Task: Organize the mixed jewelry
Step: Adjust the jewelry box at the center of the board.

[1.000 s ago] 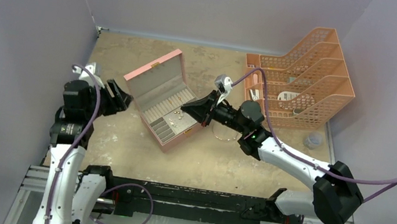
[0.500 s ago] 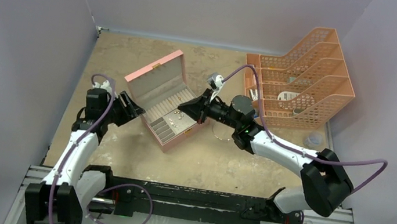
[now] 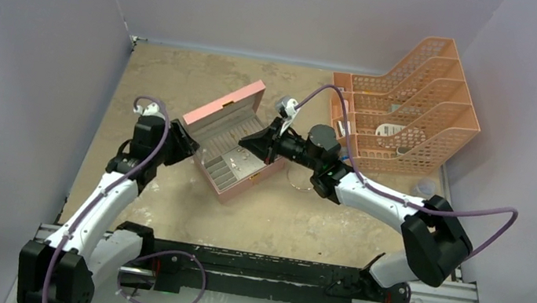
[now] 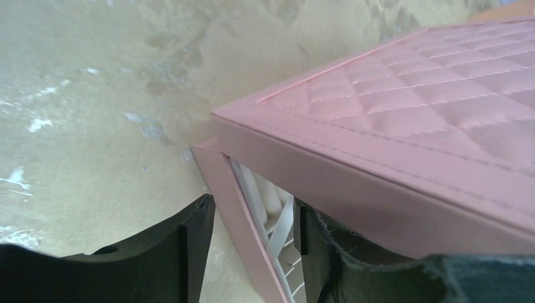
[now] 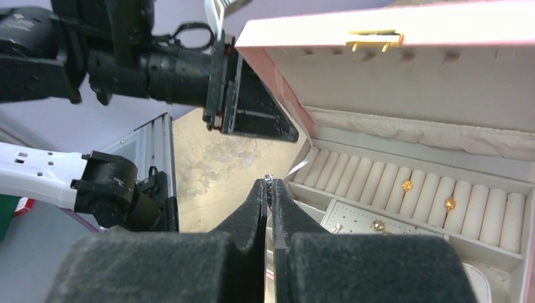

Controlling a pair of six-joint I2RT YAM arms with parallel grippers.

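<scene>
While the lid (image 3: pixel 225 110) stands ajar, stored: 2 gold rings (image 5: pixel 407 185) in the pink box (image 3: pixel 244 186).
Unsorted: wire hoop (image 3: pixel 297 187), right of box.
Right gripper (image 5: pixel 268 186): pinched shut on silvery piece (image 5: pixel 268 178), over box.
Left gripper (image 4: pixel 252 211): part-open, holding nothing, astride box corner.

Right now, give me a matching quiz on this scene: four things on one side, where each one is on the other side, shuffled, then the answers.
Things
1. wire hoop
2. gold rings
3. orange mesh rack
4. right pincer

Places
A. far right corner of the table
B. shut on a tiny silvery piece, tips over the open pink box
C. flat on the table, just right of the box
D. tucked between the box's pale ring rolls

Pairs: 1-C, 2-D, 3-A, 4-B
</scene>
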